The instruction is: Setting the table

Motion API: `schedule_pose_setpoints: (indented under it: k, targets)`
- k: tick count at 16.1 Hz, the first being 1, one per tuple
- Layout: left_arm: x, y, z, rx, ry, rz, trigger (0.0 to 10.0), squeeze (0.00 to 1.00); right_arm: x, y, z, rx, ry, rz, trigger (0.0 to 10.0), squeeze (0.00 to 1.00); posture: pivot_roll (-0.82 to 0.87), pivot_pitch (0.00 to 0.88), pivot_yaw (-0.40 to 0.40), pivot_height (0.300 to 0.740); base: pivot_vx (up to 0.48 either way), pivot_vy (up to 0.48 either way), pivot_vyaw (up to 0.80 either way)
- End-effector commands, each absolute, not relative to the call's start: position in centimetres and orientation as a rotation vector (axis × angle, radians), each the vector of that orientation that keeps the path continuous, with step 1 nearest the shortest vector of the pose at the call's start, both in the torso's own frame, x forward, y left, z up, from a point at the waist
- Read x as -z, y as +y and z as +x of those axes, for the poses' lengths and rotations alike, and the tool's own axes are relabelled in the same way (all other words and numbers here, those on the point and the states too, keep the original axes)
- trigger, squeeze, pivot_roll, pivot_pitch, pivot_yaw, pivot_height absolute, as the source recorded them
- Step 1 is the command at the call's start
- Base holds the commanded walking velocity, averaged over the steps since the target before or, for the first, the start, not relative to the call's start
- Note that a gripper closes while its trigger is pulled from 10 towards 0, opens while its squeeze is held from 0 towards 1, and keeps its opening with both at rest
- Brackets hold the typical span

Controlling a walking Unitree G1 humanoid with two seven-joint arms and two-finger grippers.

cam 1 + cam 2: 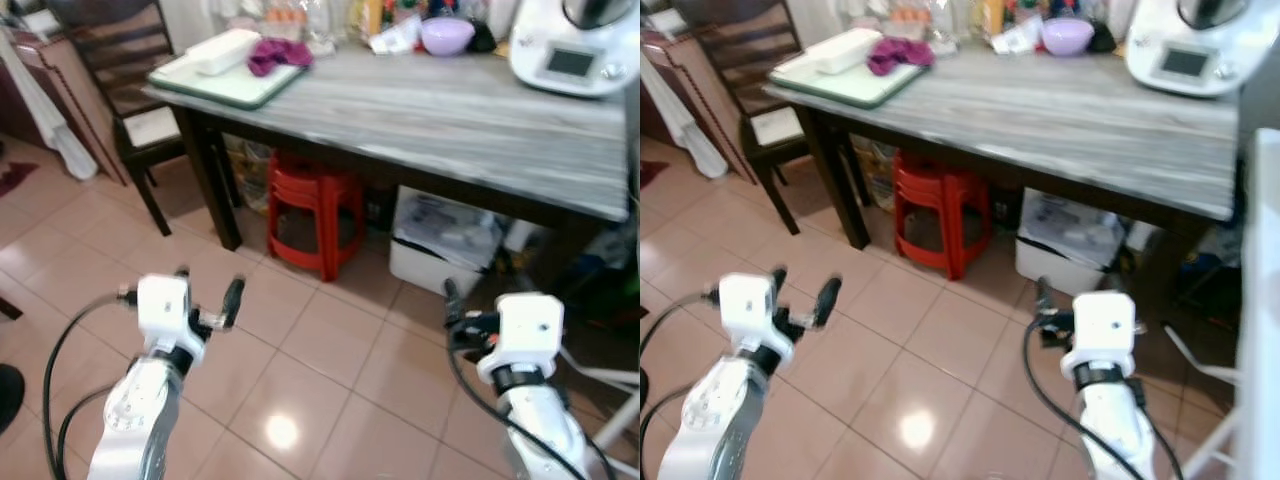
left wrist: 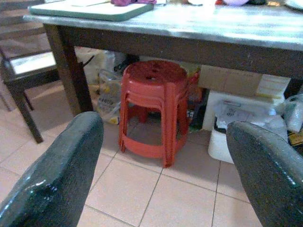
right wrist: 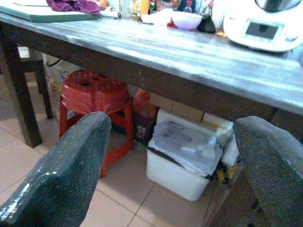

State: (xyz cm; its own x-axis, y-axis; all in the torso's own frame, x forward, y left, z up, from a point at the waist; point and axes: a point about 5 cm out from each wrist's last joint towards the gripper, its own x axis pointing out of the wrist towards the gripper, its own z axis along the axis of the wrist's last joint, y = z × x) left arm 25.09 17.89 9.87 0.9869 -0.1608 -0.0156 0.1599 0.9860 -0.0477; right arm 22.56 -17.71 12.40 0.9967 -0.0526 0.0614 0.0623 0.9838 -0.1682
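Ahead of both grippers and about level with them, the grey table (image 1: 450, 120) carries a green tray (image 1: 225, 82) at its far-left corner, with a purple cloth (image 1: 277, 54) on it; no places look laid, so setting seems hardly begun. Left gripper (image 1: 208, 290) and right gripper (image 3: 175, 170) hover at table height over the floor tiles (image 1: 300, 380), fingers spread wide, holding nothing.
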Motion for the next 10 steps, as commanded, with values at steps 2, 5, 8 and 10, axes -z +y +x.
schedule_pose_setpoints:
  k: [2,5,8,10]
  targets:
    - [-10.13,17.86,25.05,0.153,0.016,-0.048,10.0,0.00,-12.84,-17.90,22.52,0.061,-0.065,-0.176,10.0,0.00,-0.13,0.111,0.081,0.740,0.000,-0.154,0.00]
    - [-10.20,18.04,25.45,0.131,0.026,-0.052,10.0,0.00,-13.29,-17.48,22.78,0.043,-0.081,-0.183,10.0,0.00,-0.13,0.108,0.078,0.740,0.000,0.000,0.00]
    - [-10.34,18.51,25.70,0.106,0.032,-0.068,10.0,0.00,-13.49,-17.49,22.85,0.041,-0.083,-0.183,10.0,0.00,-0.13,0.110,0.076,0.740,0.000,0.000,0.00]
    - [-10.21,18.51,25.75,0.103,0.047,-0.077,10.0,0.00,-13.42,-17.51,22.85,0.043,-0.077,-0.178,10.0,0.00,-0.13,0.110,0.075,0.740,0.000,0.000,0.00]
